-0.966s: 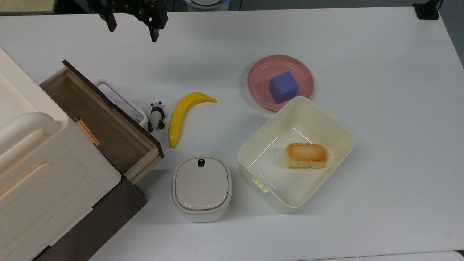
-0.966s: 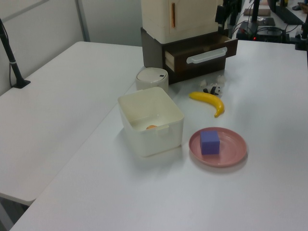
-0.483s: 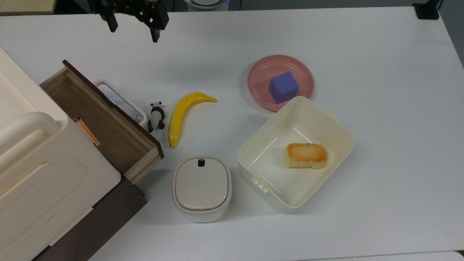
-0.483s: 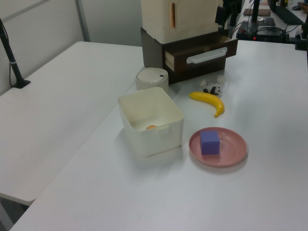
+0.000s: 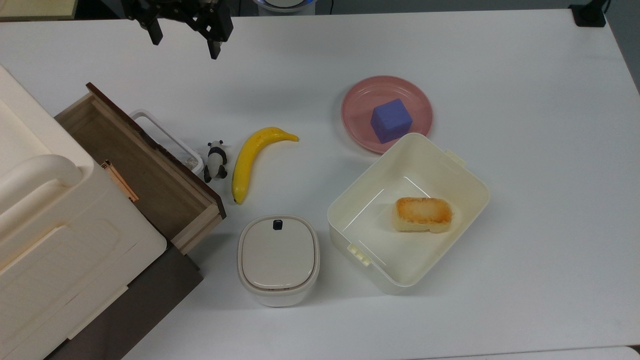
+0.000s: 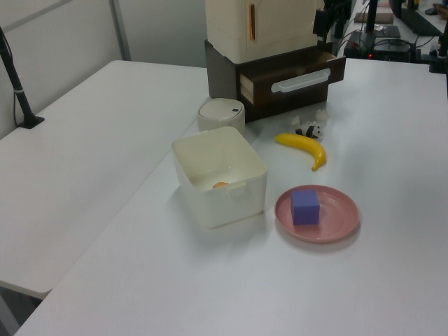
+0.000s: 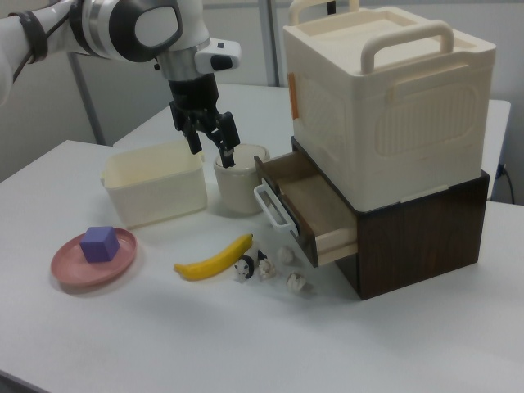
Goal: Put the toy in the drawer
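At the top view's far left, the drawer (image 5: 145, 170) stands pulled open beneath the cream cabinet (image 5: 50, 225), its wooden floor bare and ready. Just to the right of its white handle (image 5: 167, 140) lies the toy (image 5: 216, 160), a little panda on the surface (image 5: 525, 75), tucked between the handle and the banana (image 5: 252, 160). Up above, the claw (image 5: 184, 42) hangs high and well apart from the toy, fingers spread wide, gripping nothing. Over the last second it has barely drifted, and the toy hasn't budged, so the pickup hasn't begun; I'd judge the arm is poised before its descent. Moving right: a lidded pot (image 5: 278, 260), then the open tub (image 5: 407, 212) with a piece of bread (image 5: 424, 214) inside, and the pink plate (image 5: 360, 100) carrying the blue cube (image 5: 391, 120).
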